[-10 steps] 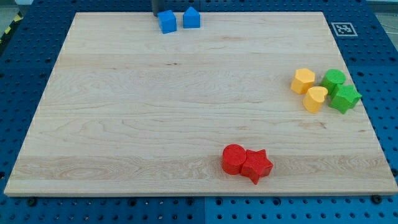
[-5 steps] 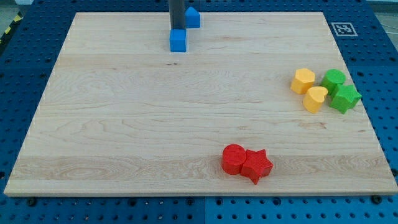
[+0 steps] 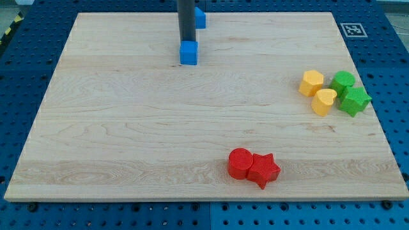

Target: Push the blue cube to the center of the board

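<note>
The blue cube [image 3: 188, 53] sits on the wooden board [image 3: 128, 128] in the upper middle, a little left of centre. My tip [image 3: 186, 42] is low behind the cube, hidden by it, the dark rod rising straight up out of the view. A second blue block [image 3: 200, 18], shape unclear, lies near the board's top edge, partly hidden behind the rod.
Two yellow blocks [image 3: 312, 83] [image 3: 324, 101] and two green blocks [image 3: 343, 81] [image 3: 354, 100] cluster at the view's right. A red cylinder [image 3: 240, 163] and a red star [image 3: 264, 170] touch each other near the bottom. A marker tag [image 3: 351, 29] sits at the top right corner.
The rod has moved down the view and slightly right, pushing the blue cube away from the other blue block at the top edge. The other blocks have not moved.
</note>
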{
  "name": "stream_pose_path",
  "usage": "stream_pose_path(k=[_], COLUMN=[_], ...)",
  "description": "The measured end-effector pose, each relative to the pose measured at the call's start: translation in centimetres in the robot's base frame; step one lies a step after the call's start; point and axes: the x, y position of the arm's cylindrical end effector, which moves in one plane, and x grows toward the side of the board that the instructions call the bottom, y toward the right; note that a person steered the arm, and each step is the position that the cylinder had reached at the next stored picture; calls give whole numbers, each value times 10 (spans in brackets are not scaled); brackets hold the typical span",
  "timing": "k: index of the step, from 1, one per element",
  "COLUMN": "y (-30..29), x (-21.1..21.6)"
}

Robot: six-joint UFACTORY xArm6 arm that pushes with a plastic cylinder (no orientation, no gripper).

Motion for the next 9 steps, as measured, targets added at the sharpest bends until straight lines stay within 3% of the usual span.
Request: stream_pose_path(k=[3,6,9], y=[-5,-5,35], x=[39,44,60])
